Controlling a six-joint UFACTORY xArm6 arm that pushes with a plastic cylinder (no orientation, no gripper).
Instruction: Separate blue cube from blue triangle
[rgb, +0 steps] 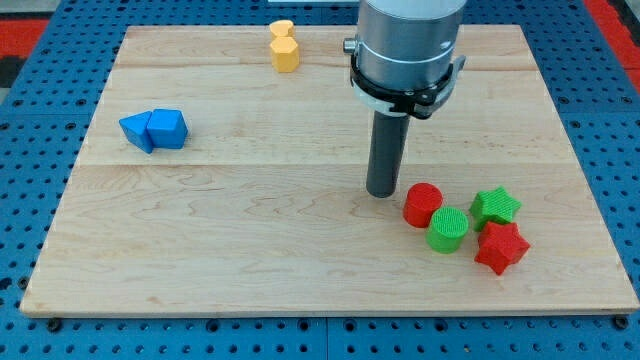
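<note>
One pale wooden surface (250, 250) lay on blue pegboard (40, 120); blue cube (136, 130) touched blue triangle (167, 129); my tip (380, 192), no claw, stood well apart.

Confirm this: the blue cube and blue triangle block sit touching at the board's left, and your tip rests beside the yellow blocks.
Wrong on the tip. The camera view shows my tip beside the red cylinder block, far from the yellow blocks. The blue cube and blue triangle block do touch at the left.

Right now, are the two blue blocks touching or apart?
Touching: the blue cube sits flush against the blue triangle, no gap. My tip is far right.
</note>
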